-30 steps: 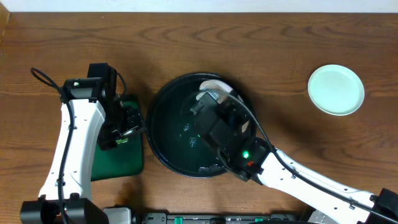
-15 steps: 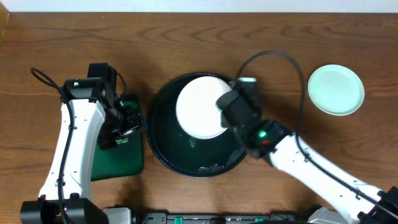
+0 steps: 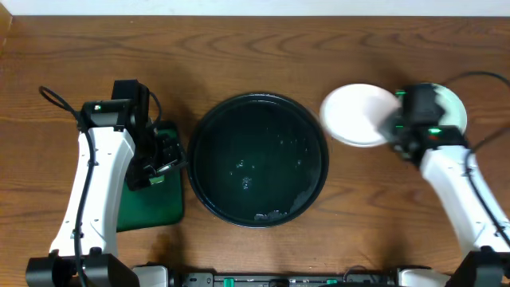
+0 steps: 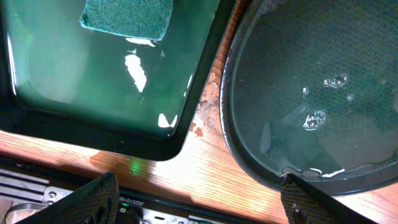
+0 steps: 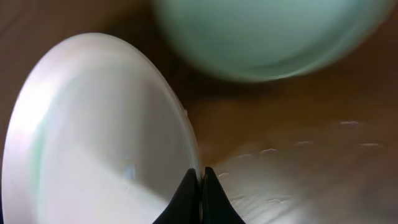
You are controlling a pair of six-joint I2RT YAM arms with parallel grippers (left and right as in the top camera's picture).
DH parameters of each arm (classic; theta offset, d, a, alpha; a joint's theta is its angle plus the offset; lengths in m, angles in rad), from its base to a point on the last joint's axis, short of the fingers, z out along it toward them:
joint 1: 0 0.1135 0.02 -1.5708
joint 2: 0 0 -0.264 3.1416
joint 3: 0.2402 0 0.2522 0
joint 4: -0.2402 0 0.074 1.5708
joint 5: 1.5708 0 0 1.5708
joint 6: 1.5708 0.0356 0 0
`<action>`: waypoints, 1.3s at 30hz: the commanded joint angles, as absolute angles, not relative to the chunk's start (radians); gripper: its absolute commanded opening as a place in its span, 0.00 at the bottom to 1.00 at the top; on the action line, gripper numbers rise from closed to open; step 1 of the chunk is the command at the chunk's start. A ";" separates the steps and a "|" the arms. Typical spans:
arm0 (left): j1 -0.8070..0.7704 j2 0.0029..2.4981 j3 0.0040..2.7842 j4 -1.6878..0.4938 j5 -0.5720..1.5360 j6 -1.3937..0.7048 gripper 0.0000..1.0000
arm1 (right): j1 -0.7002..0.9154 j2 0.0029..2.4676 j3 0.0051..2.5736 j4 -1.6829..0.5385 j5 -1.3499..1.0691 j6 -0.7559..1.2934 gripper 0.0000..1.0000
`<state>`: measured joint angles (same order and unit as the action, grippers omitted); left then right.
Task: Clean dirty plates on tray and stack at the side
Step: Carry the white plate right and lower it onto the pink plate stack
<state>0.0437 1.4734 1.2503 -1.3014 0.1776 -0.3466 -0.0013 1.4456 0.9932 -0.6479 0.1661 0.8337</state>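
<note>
The black round tray (image 3: 209, 127) sits at mid-table with no plates on it, only water drops. It also shows in the left wrist view (image 4: 236, 143). My right gripper (image 3: 392, 127) is shut on the rim of the white plate (image 3: 355, 113) and holds it right of the tray, beside a mint-green plate (image 3: 453, 104) mostly hidden under the arm. In the right wrist view the fingers (image 5: 200, 180) pinch the white plate's (image 5: 93, 137) edge, with the mint-green plate (image 5: 267, 31) beyond. My left gripper (image 4: 199, 199) is open and empty between the two trays.
A rectangular dark green tray (image 3: 151, 209) lies left of the black tray, with a green scouring pad (image 4: 127, 17) in it. The table's front edge and a metal rail (image 4: 37, 186) run close below the left gripper.
My right arm has lifted the white plate off the black tray and carried it right, toward the mint-green plate. The left arm has not moved.
</note>
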 commanded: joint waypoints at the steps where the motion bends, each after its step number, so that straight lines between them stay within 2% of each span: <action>1: 0.041 1.470 1.248 -1.303 0.172 -0.349 0.84 | -0.159 1.431 0.995 -0.682 0.123 0.858 0.01; 8: 0.041 1.470 1.248 -1.303 0.172 -0.349 0.84 | -0.440 1.438 0.994 -0.706 0.083 0.794 0.01; 14: 0.041 1.470 1.248 -1.294 0.172 -0.350 0.84 | -0.546 1.473 0.994 -0.672 0.043 0.739 0.01; 30: 0.041 1.470 1.248 -1.285 0.172 -0.353 0.84 | -0.530 1.692 0.994 -0.471 0.002 0.681 0.01; 39: 0.041 1.470 1.248 -1.267 0.173 -0.367 0.84 | -0.412 1.693 0.994 -0.403 -0.002 0.659 0.02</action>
